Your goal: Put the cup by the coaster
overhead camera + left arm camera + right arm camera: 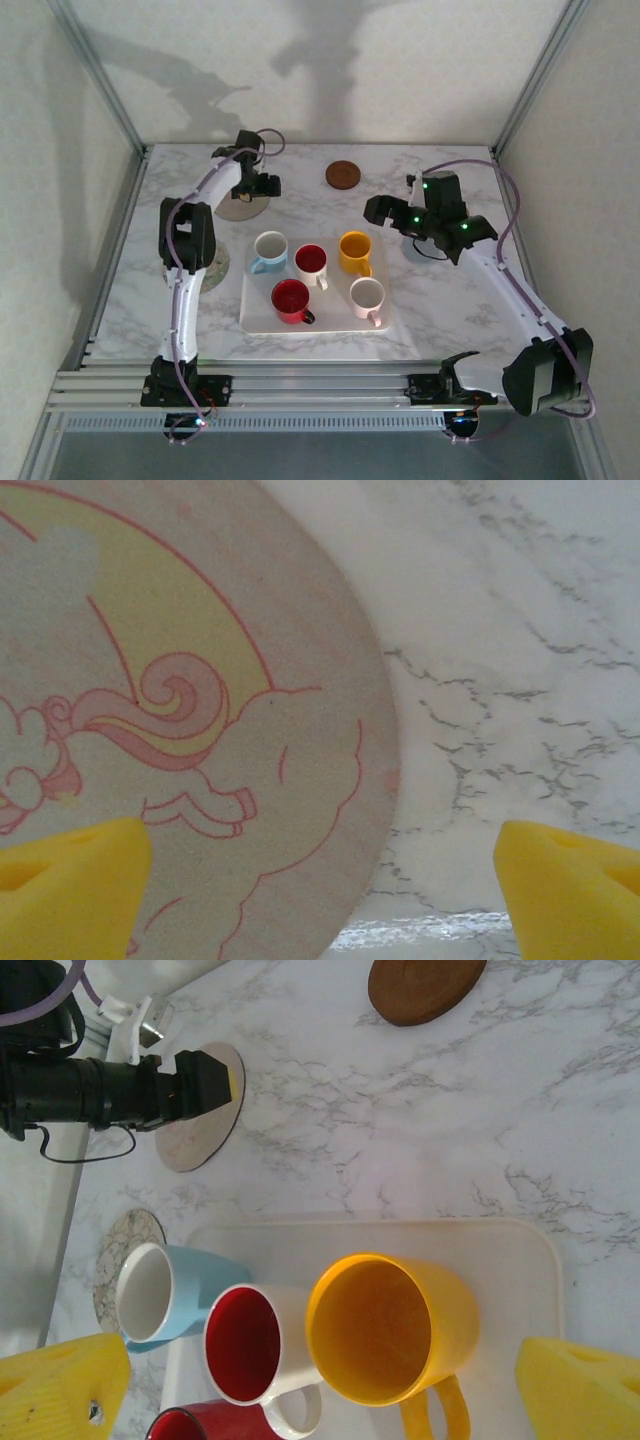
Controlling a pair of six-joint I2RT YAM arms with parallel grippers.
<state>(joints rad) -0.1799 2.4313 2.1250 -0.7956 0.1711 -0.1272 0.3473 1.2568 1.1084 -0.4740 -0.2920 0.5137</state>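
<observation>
Spanning the pale-walled enclosure, the marble table (450, 300) shows bare stone behind the white tray (318, 328). Five cups stand on the tray: light blue cup (269, 250), red-lined white cup (311, 263), yellow cup (355, 252), red cup (291, 300) and plain white cup (367, 296). Four coasters lie off it: the brown coaster (343, 174) at the back, the unicorn coaster (200, 680) back left, the patterned coaster (214, 266) beside the tray's left edge, and a grey-blue coaster right of the tray. The left gripper (322, 880), jaws wide, hangs over the unicorn coaster's rim. The right gripper (320, 1388), jaws wide, faces the yellow cup, its fingers clear of it.
</observation>
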